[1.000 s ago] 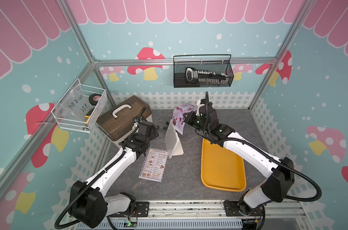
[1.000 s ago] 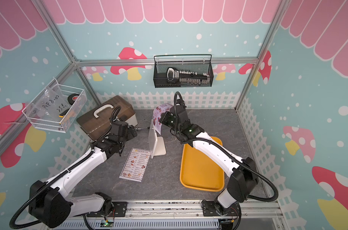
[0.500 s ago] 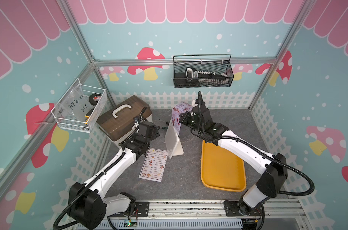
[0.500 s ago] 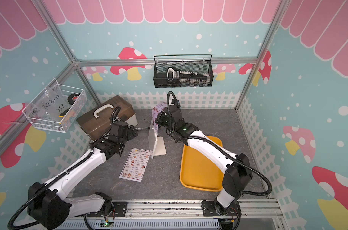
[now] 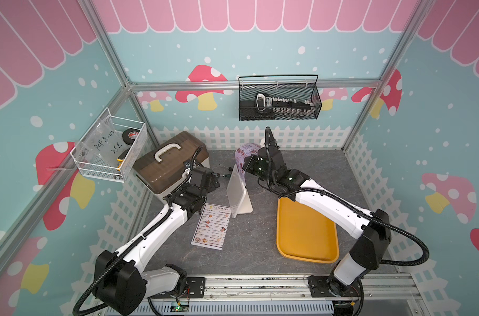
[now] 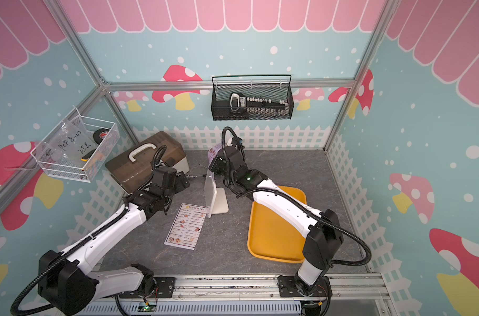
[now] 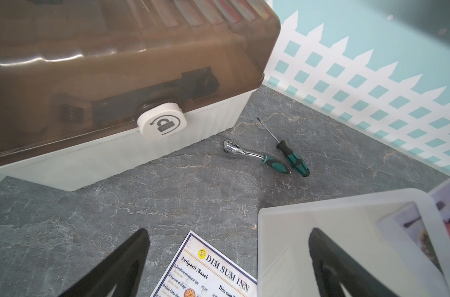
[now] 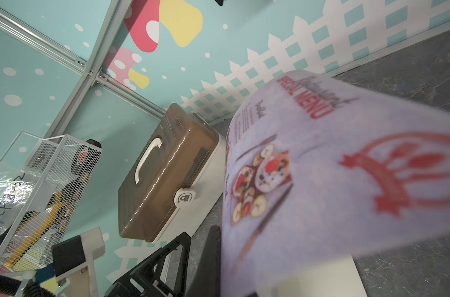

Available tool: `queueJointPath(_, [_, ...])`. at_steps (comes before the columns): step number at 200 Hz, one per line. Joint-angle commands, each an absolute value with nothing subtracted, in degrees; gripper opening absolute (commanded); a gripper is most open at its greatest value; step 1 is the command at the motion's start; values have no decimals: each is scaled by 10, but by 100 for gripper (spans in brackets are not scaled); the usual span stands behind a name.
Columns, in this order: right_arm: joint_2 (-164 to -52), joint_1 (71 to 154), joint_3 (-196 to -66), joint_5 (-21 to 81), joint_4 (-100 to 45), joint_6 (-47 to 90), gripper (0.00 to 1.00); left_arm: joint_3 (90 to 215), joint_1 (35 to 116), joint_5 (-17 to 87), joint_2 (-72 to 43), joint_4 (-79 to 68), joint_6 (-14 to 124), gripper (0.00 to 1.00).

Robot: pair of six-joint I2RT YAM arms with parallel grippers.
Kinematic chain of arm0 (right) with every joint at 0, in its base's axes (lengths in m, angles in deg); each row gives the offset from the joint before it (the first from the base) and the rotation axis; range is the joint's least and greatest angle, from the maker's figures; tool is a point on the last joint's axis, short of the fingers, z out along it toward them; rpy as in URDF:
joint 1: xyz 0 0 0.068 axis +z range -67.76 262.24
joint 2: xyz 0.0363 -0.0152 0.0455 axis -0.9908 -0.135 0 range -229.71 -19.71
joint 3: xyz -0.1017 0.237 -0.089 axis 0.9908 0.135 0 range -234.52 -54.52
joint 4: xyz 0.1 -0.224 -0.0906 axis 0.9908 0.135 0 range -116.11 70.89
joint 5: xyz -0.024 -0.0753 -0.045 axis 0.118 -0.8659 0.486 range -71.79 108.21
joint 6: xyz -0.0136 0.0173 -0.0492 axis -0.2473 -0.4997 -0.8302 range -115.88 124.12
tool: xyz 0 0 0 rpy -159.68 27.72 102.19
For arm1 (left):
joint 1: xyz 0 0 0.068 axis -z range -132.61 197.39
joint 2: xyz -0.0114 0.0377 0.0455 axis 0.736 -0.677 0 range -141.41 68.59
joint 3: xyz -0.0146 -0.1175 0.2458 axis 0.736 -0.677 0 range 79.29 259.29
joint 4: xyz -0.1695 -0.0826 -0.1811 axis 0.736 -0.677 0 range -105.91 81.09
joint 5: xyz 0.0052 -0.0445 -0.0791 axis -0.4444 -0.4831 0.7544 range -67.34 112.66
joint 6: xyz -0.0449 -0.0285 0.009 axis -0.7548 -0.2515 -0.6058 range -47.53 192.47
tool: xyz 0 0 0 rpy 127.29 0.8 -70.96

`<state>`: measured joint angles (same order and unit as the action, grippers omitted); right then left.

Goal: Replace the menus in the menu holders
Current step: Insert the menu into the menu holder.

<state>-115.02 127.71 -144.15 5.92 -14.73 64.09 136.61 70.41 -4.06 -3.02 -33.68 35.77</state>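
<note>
The jaws of the left gripper (image 7: 227,239) stand wide apart, holding nothing, above the DIM SUM INN menu (image 5: 211,228), which lies flat on the table (image 5: 254,246) just beside the foot of the menu holder (image 5: 237,191). The right gripper (image 5: 246,167) is clamped on the curled SPECIAL MENU sheet (image 5: 245,153) at the holder's top edge; I cannot tell whether the sheet is in the slot. The black mesh basket (image 5: 246,115) holds a socket set (image 5: 276,104). The white wire basket (image 5: 134,153) holds a tape roll (image 5: 130,134) and a handwritten bag (image 5: 104,142). The brown-lidded box (image 5: 164,169) has its lid down.
</note>
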Motion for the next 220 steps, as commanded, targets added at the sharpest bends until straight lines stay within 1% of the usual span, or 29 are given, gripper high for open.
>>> queueJointPath(1, [-1155,1281,-1466,39,-134,636,0,1373,706,-36,-24,-333,346,97])
queueJointPath(95, [-1173,1288,-1486,39,-106,660,0,1368,706,-36,-22,-327,342,97])
queueJointPath(180, [-1187,1299,-1522,-5,-71,685,0,1368,706,-36,-23,-325,340,97])
queueJointPath(220, [-1195,1300,-1537,-10,-59,687,0,1368,706,-36,-22,-324,338,97])
